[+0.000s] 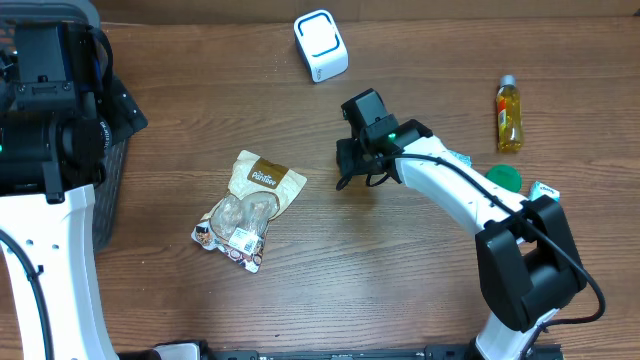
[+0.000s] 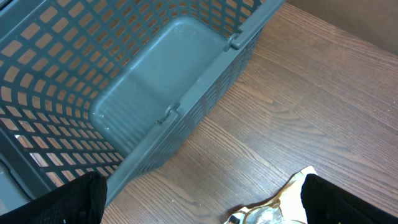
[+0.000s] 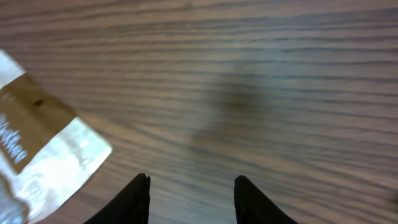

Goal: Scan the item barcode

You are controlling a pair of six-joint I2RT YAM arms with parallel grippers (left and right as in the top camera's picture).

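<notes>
Two robot arms stand at a wooden table [image 1: 400,290], seen from above. The snack pouch [image 1: 250,210], the item to be scanned, lies flat left of the table's centre. It has a brown and white top and a clear lower part showing round snacks. A small white label sits near its lower end, but its print is too small to read.

The white scanner [image 1: 320,45] stands at the far edge of the table, well apart from the pouch.

The right arm [image 1: 450,190] reaches from the near right corner toward the centre and ends just right of the pouch without touching it. In the right wrist view, the right gripper [image 3: 191,202] has its two dark fingertips apart, with only bare wood grain between them. The pouch's corner lies off to the left of them.

The left arm [image 1: 45,130] is at the table's left side, above a dark grey mesh basket [image 1: 112,190]. In the left wrist view, the left gripper [image 2: 199,208] has its fingers spread wide at the bottom corners and grips nothing. The basket fills the upper left, and an edge of the pouch peeks in at the bottom.

On the right side of the table, a small bottle of yellow liquid [image 1: 509,115] lies on the table. A round green object [image 1: 505,178] and a small white box [image 1: 545,190] lie near the right arm.
</notes>
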